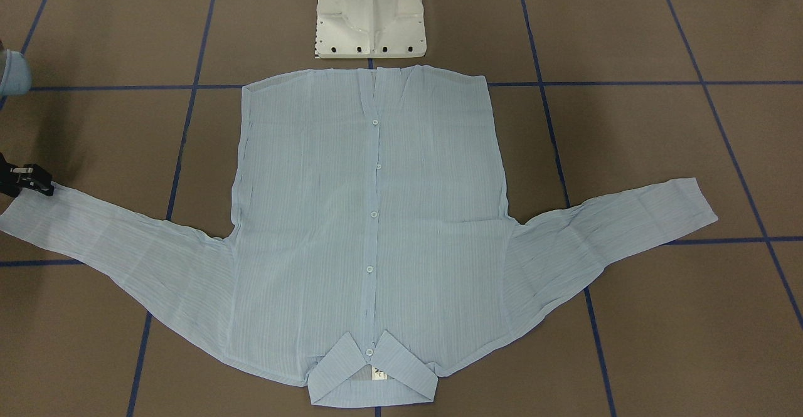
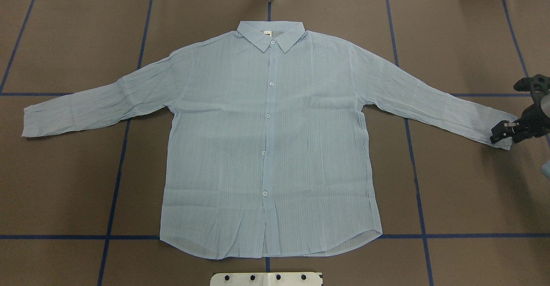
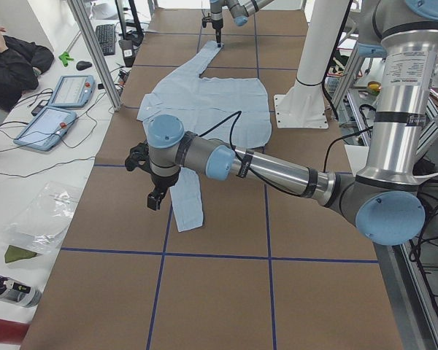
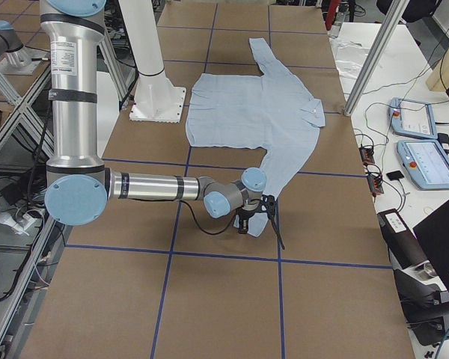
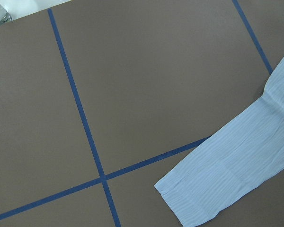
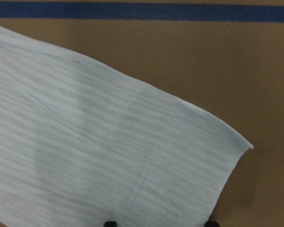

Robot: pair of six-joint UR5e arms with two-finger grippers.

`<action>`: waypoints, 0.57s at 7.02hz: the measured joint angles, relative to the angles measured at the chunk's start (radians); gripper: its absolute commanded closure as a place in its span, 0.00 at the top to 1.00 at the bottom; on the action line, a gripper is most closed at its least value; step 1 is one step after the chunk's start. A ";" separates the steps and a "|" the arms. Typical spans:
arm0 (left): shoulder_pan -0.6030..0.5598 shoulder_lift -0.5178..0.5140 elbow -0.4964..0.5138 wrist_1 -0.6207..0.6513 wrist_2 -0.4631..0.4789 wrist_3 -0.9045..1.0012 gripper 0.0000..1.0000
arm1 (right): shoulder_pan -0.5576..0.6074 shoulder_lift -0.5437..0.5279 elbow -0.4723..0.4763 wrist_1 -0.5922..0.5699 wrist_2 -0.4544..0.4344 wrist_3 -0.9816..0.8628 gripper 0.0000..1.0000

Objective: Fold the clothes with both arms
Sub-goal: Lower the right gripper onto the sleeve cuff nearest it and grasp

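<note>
light-blue shirt [image 2: 268, 148] flat and buttoned at frame centre on brown table [image 2: 464, 182], right gripper [image 2: 505, 133] at right edge, jaws parted over one cuff [image 6: 194, 156], left gripper [image 3: 155, 198] near the other cuff, grip not possible to tell

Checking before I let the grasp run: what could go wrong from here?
1. The right gripper straddles only the very end of the cuff; closing there might pinch just the edge and slip off this thin fabric.
2. The left gripper hangs above the table beside the other cuff, not on it; a right-side pull alone could drag the flat shirt askew.
</note>
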 measured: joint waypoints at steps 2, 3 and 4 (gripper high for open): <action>0.000 0.000 0.000 0.000 0.000 0.000 1.00 | 0.002 0.000 0.013 0.000 0.014 0.002 0.57; 0.000 -0.001 0.000 0.000 0.000 0.000 1.00 | 0.004 0.000 0.026 -0.003 0.018 0.002 0.57; 0.000 -0.002 0.000 0.000 0.000 0.000 1.00 | 0.005 -0.001 0.033 -0.004 0.019 0.003 0.57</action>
